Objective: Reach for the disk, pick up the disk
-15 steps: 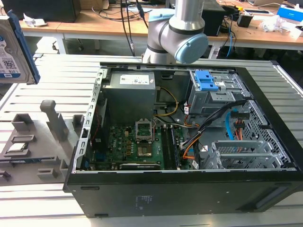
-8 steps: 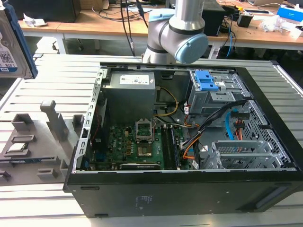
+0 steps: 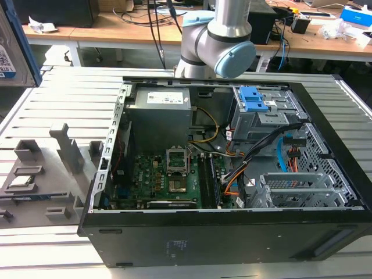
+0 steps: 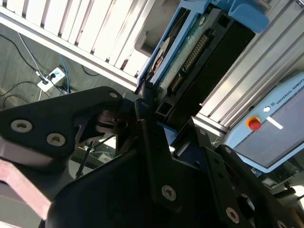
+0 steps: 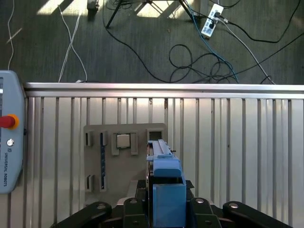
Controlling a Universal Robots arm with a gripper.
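disk (image 4: 187, 52): bright blue bracket, green board edge | gripper (image 5: 165, 186): black | table (image 5: 237, 142): silver, ribbed stripes | fixture plate (image 5: 109, 166): beige-grey | pendant (image 5: 9, 152): light blue, red button on orange ring | floor (image 5: 142, 42): dark grey | computer case (image 3: 232, 244): black | motherboard (image 3: 157, 183): green | arm (image 3: 221, 35): grey, light-blue caps

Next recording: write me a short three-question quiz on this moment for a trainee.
1. True or false: the disk lies flat inside the computer case.
2. What is the gripper shut on? A) the disk B) an orange cable C) the grey fixture
3. Fill in: the round button on the control pendant is coloured ____.

Key: 1 false, it is held edge-on above the slatted table; 2 A; 3 red.
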